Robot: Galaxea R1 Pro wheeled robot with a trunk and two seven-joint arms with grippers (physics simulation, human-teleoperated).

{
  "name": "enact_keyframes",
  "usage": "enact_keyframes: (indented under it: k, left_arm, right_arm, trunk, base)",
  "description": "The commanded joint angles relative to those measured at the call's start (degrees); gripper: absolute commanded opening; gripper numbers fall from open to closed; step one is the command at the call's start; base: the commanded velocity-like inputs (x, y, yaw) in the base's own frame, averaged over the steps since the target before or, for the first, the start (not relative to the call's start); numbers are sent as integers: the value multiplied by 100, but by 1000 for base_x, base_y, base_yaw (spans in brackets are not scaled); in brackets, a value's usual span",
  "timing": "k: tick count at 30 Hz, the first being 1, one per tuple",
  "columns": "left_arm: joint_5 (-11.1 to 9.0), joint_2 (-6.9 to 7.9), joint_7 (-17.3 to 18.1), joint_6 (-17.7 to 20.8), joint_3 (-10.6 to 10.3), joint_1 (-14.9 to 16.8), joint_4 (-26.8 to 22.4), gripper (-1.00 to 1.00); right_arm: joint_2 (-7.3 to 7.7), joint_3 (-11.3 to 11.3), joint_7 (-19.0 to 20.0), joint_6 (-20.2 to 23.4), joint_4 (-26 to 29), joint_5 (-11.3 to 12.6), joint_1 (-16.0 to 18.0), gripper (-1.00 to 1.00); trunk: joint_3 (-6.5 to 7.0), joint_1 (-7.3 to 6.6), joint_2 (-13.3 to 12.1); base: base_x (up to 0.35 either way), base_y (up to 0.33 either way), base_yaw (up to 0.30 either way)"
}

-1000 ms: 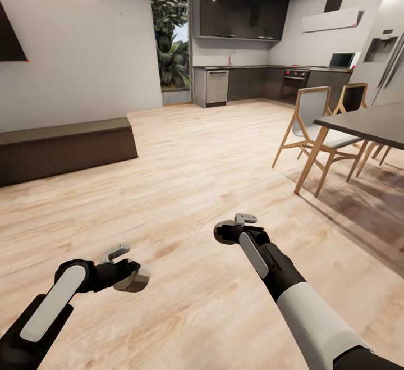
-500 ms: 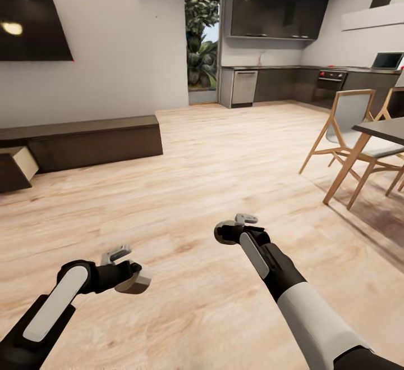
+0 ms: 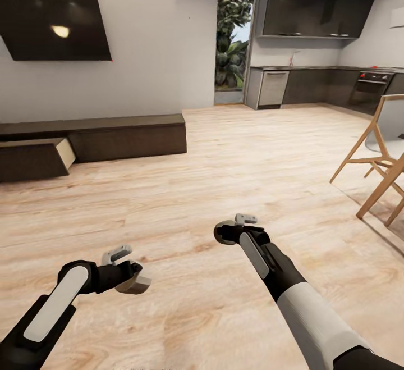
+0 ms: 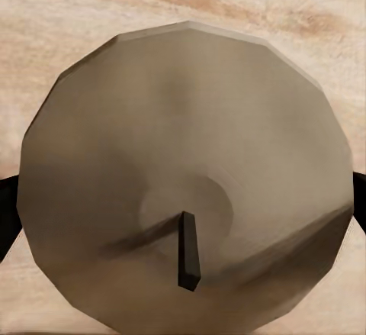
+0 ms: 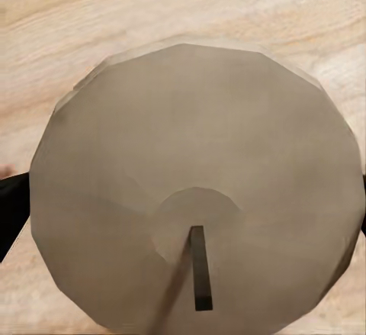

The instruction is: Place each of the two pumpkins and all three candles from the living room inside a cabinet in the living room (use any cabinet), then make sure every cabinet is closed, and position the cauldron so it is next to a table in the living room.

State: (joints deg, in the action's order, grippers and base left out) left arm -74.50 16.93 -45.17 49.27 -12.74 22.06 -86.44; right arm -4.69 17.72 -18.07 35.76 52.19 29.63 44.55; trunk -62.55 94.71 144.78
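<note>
My left gripper [image 3: 127, 273] is shut on a candle [image 3: 134, 283], a stubby grey-brown cylinder held low over the wooden floor. The left wrist view looks onto that candle's round top [image 4: 183, 159] with its dark wick. My right gripper [image 3: 233, 227] is shut on a second candle [image 3: 225, 233], and the right wrist view gives its top face [image 5: 191, 167] and wick. The long, low dark-brown cabinet [image 3: 132, 135] stands along the left wall, well ahead of both arms. One drawer at its left end stands pulled open. Pumpkins and cauldron are out of view; only a leg of the table shows at the right edge.
A dark TV screen [image 3: 56, 24] hangs on the wall above the cabinet. A wooden-legged chair [image 3: 381, 159] stands at the right edge. Grey kitchen units [image 3: 325, 86] and a glazed doorway [image 3: 233, 41] with plants are at the back. Wooden floor [image 3: 224, 162] stretches between.
The camera has swung left: the chair and kitchen slid right, and the TV and the cabinet's open drawer came into the picture. Both arms hold the same pose with their candles.
</note>
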Motion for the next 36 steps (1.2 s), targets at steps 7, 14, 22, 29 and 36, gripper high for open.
enact_keyframes:
  k: [7, 14, 22, 29, 36]
  left_arm:
    - [-45, 4, -62, -6, -9, 6, -5, -100]
    - [-37, 4, -57, -6, -6, 4, -5, -100]
    - [-28, 10, -25, -6, 2, 7, -5, -100]
    - [-28, 5, -26, -11, 1, 8, -5, -100]
    - [-34, 6, -17, -12, 1, 7, -5, -100]
  right_arm:
    - [3, 19, -49, -6, -342, 42, 7, -100]
    - [3, 17, -48, -25, -390, 46, 4, -100]
    - [5, 14, -6, -213, -328, 32, 4, -100]
    - [5, 18, -4, -219, -321, 48, 6, -100]
    - [3, 17, -4, -268, -309, 37, 4, -100]
  trunk:
    - [-5, -2, 3]
    - [-5, -2, 3]
    - [-5, -2, 3]
    - [-5, -2, 3]
    - [-5, -2, 3]
  base:
    - [0, 0, 292]
    - [10, 0, 292]
    - [262, 9, 257]
    - [318, 94, 25]
    - [309, 142, 1]
